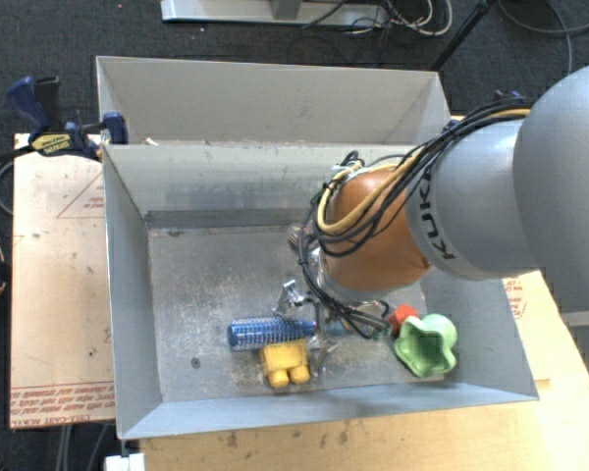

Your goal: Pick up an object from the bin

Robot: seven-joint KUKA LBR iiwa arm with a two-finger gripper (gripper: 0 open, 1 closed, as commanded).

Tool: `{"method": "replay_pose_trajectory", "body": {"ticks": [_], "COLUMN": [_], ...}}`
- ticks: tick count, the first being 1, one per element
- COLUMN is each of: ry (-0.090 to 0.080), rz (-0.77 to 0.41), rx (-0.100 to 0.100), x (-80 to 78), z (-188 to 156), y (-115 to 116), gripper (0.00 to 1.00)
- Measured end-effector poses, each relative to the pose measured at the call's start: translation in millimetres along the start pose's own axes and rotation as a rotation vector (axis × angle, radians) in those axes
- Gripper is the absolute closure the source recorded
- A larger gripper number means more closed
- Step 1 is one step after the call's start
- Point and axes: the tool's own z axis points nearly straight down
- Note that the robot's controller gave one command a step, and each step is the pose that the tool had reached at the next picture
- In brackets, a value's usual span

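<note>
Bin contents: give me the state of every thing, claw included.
Blue roller: lying on its side, not lifted.
Yellow block: resting just in front of the roller, by the bin front wall.
Green cup: tipped over, free, right of the claw.
Red piece: beside the green cup, partly hidden.
Claw: down low at the roller's right end.

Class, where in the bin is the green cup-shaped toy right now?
In the camera view, the green cup-shaped toy lies in the lower right corner of the bin, beside a small red piece, right of the gripper.
</note>
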Motion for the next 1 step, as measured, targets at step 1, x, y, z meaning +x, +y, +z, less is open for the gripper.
{"method": "replay_pose_trajectory", "body": {"ticks": [1], "ry": [0.009], "rz": [-0.667], "rx": [-0.011], "x": [-22.5], "z": [-68.3], "y": [12.1], "gripper": [1.0]}}
